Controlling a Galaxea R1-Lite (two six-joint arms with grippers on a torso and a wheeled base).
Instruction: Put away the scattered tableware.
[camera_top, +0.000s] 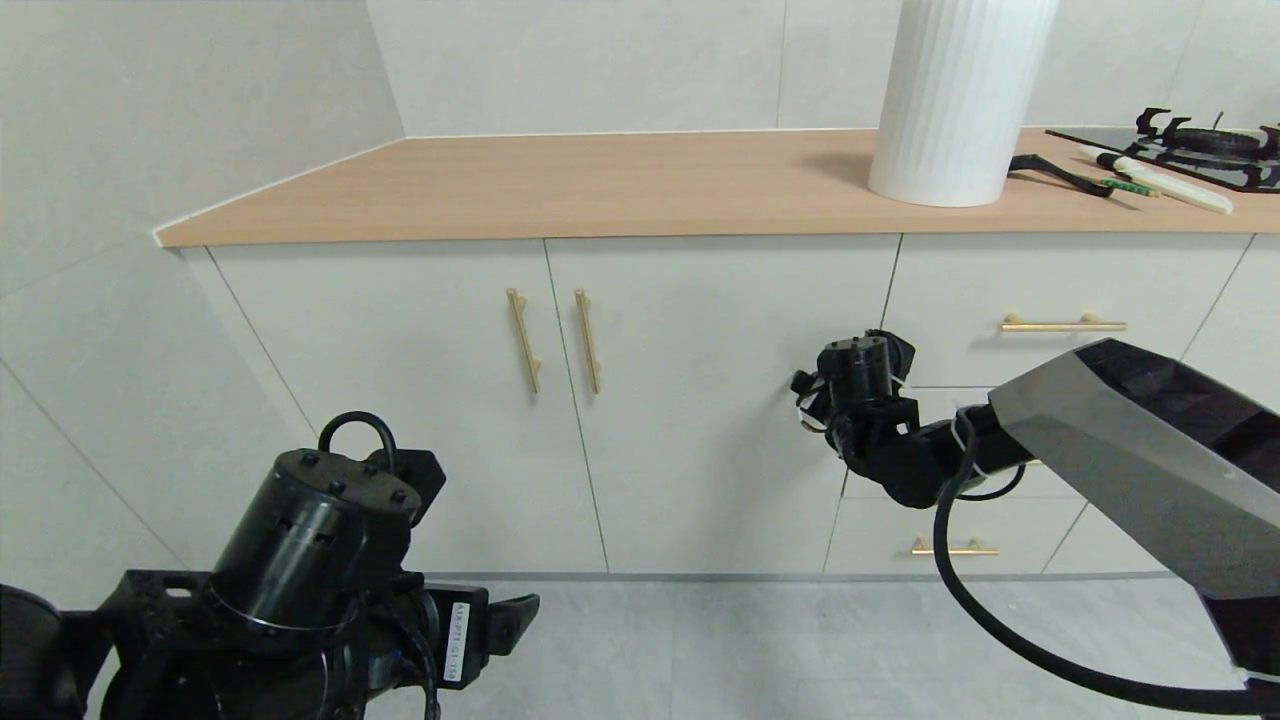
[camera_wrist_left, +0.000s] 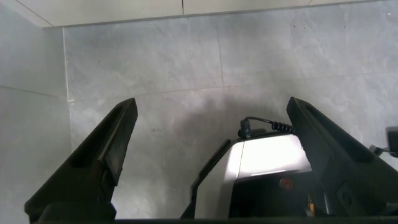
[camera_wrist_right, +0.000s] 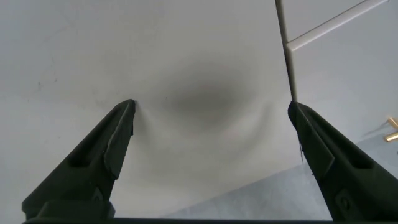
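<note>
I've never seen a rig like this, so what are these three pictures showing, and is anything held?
A two-armed robot in a kitchen. The wide picture is from a camera on its head; the other two are from wrist cameras, looking out between each pincer's dark fingers. The left pincer hangs over floor tiles; the right pincer faces a cabinet door. Both are open and hold nothing. On the wooden counter stand a tall white ribbed vessel and a few utensils beside a stove.
</note>
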